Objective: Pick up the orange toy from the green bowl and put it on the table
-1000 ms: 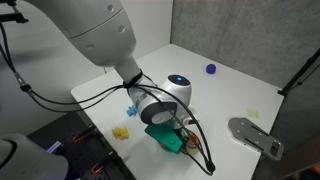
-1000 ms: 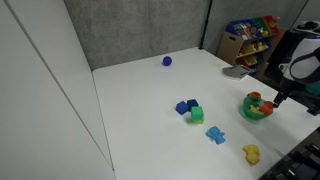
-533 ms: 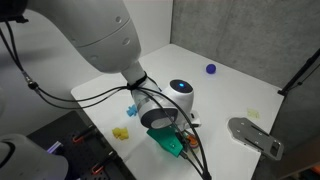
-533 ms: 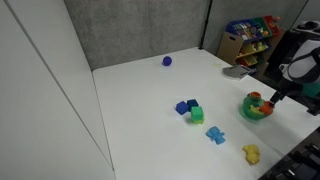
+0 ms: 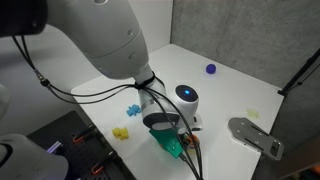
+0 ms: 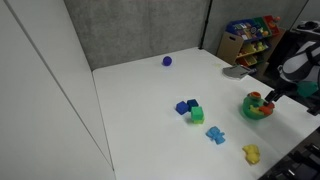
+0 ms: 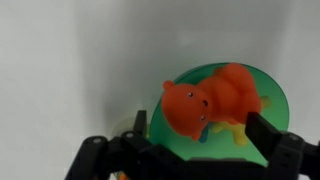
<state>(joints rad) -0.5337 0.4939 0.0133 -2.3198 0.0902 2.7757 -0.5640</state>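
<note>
Lowered since a second ago, the end effector (image 7: 200, 138) hangs over the bowl (image 7: 282, 100).
Jaws spread either side of the toy (image 7: 205, 100), lying in the bowl at the wrist view's lower right, lined up for a squeeze.

green bowl (image 5: 169, 144) half hidden (arm (image 5: 110, 45)), fingers (image 7: 278, 145) cropped

White arm (image 5: 100, 40), black cables (image 5: 70, 93), black pincer (image 7: 200, 128)
</note>
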